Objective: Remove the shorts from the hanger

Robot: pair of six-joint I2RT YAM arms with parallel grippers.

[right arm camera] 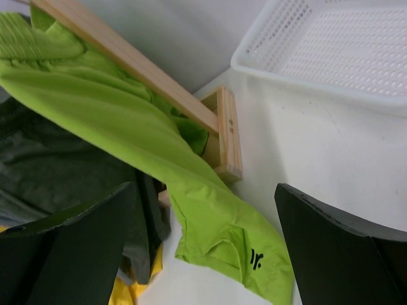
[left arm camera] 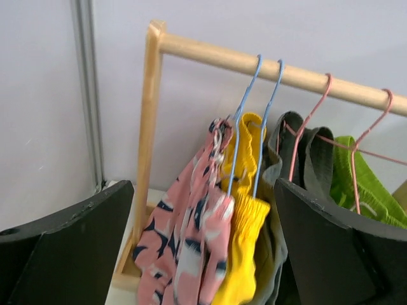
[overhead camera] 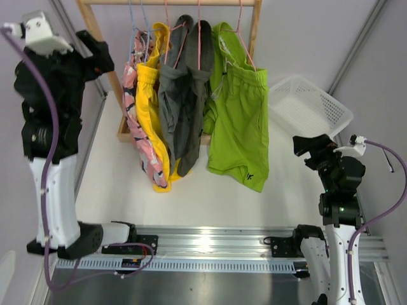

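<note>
Black fingers of the left gripper (left arm camera: pixel 203 184) closest to the lens, spread as wide as can be, nothing between them. Raised high at the left side, facing the left end of the rack. Same with the right gripper (right arm camera: pixel 203 187): jaws fully parted, empty, held low on the right near the basket, looking at the rack's right foot.

Underneath it all, flat white table (overhead camera: pixel 191 197), with a silver metal rail (overhead camera: pixel 210 244) along its near edge.

At the far side, light wooden clothes rack (overhead camera: pixel 254 25) with two upright posts and a round top bar.

Hanging from that bar, side by side and touching, five pairs:
- lime green shorts (overhead camera: pixel 241 114) at the right end, the broadest of the lot, one leg trailing down onto the table just beside the rack's right foot
- two pairs of dark grey shorts (overhead camera: pixel 181 108) next to them, partly overlapped by the green fabric
- plain yellow shorts (overhead camera: pixel 149 95) left of the grey
- pink shorts (overhead camera: pixel 143 146) with a dark-blue-and-white pattern, at the left end, close to the left post

Right of the rack, apart from the clothes — white perforated plastic basket (overhead camera: pixel 311 108).

On the bar, thin wire hangers: two blue hangers (left arm camera: pixel 254 127) carrying the pink and yellow pairs, three pink hangers (left arm camera: pixel 305 127) carrying the grey and green.

Smallest of all, small dark logo (right arm camera: pixel 256 258) near the hem of the green leg.
</note>
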